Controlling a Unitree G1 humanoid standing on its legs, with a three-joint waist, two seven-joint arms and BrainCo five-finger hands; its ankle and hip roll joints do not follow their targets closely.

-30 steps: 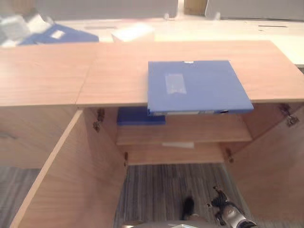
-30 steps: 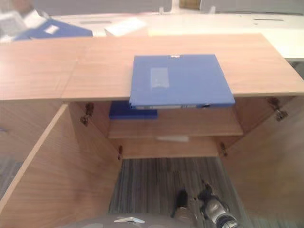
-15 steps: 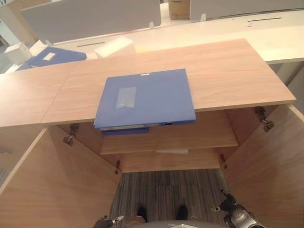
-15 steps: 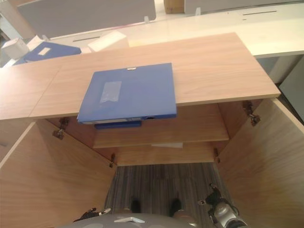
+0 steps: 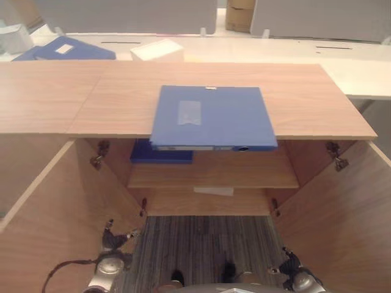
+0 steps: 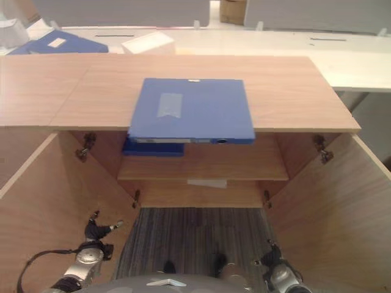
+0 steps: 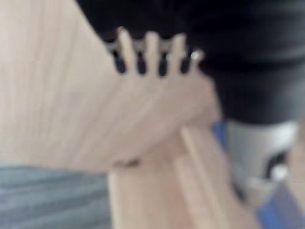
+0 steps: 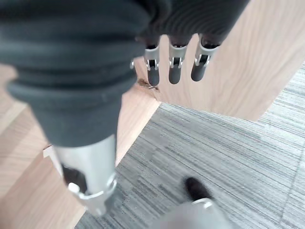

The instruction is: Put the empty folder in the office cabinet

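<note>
1. Your blue folder (image 5: 211,117) lies flat on the office cabinet (image 5: 305,97) top, its near edge overhanging the open front.
2. Your left hand (image 5: 112,241) hangs low by the open left door (image 5: 55,220), fingers loosely spread, holding nothing.
3. Your right hand (image 8: 174,62) hangs by the right door (image 5: 342,213), fingers relaxed, empty.
4. A second blue folder (image 5: 160,154) lies on the shelf (image 5: 244,176).

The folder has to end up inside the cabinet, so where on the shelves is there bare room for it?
The upper shelf is bare from the second blue folder at its left end to the right wall. A white sheet lies on the level below. The folder on the cabinet top overhangs the opening. Both doors are open; the left robot hand and right robot hand hang low, empty.
</note>
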